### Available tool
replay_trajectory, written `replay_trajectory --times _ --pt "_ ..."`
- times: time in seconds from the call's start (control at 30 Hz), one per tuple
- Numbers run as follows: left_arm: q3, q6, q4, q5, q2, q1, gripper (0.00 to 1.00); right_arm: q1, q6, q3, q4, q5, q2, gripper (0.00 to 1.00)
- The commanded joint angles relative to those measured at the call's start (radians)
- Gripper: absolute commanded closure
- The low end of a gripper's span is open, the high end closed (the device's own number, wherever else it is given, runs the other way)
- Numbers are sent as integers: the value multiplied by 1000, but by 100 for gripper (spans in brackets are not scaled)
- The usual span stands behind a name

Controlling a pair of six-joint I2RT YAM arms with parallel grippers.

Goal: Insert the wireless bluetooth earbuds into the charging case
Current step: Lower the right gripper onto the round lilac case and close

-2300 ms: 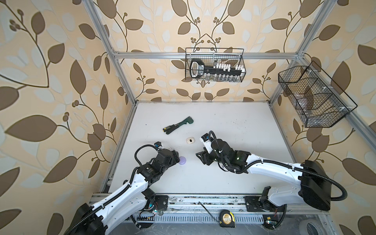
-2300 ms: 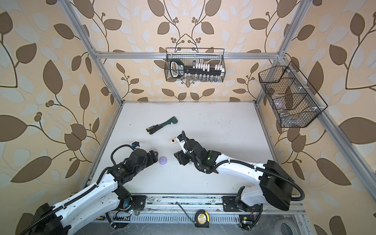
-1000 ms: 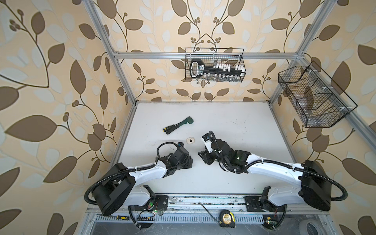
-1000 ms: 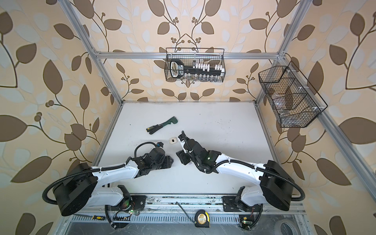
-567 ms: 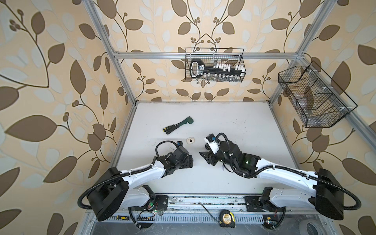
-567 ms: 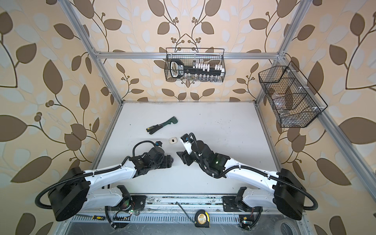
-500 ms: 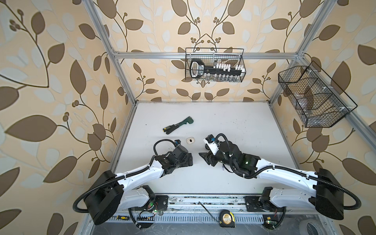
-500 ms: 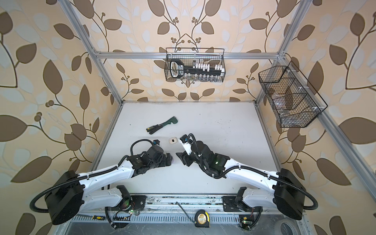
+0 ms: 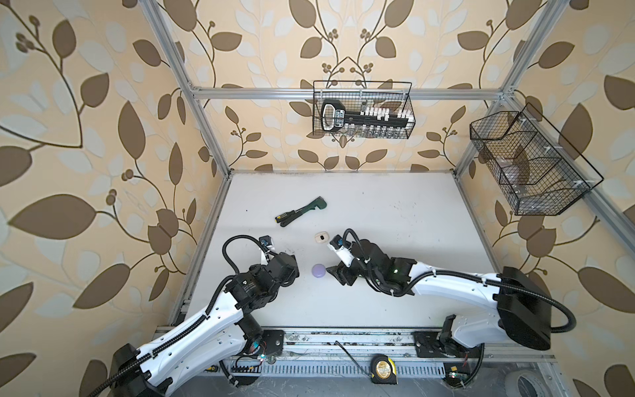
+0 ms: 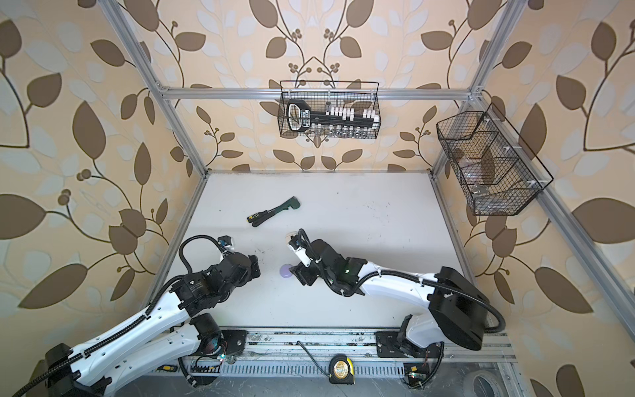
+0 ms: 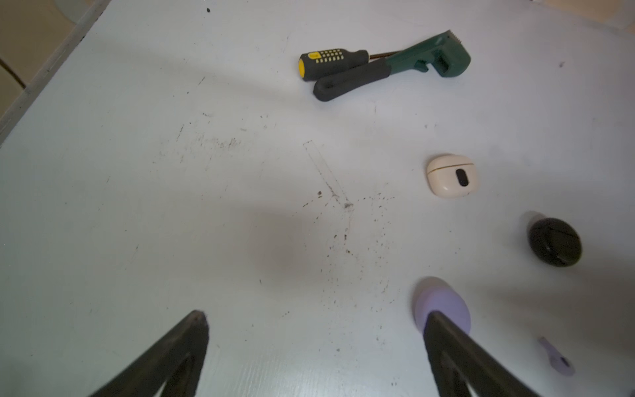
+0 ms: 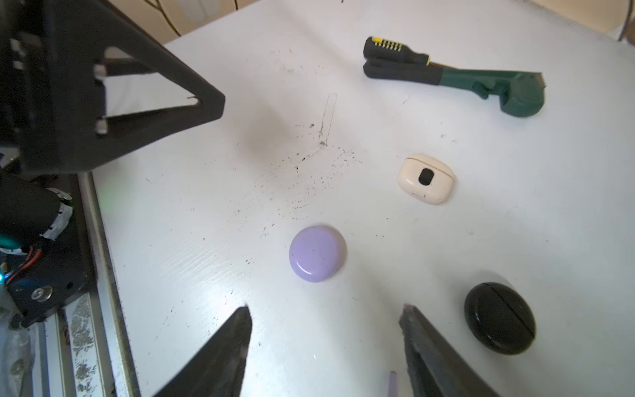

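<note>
A scuffed white desk (image 9: 395,206), speckled with dark grit, bears a green wrench (image 9: 311,207) lying against a black-and-yellow screwdriver (image 11: 330,63) toward the back. Nearer the front sit three closed cases, each apart: a cream case (image 9: 322,237), a round lilac case (image 9: 318,270) and a round black case (image 12: 500,318). A lilac earbud (image 11: 556,357) lies loose near the lilac case.

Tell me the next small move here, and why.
Probably shift the right gripper to straddle the lilac case and close on it. The case sits shut on the table, apart from that open gripper, while a lilac earbud lies loose by the same gripper, so the case likely needs holding and opening first.
</note>
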Motion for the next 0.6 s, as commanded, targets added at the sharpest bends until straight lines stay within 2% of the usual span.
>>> replay_trajectory --times 0.0,0.3,0.57 --pt "-3 35 14 -29 -16 -7 1 17 -10 87 -71 44 88 26" --pt "26 15 -4 -36 66 -7 1 45 -22 257 -194 33 291 22" --pt "12 9 -1 -40 34 -7 1 46 -29 362 -286 73 422 22"
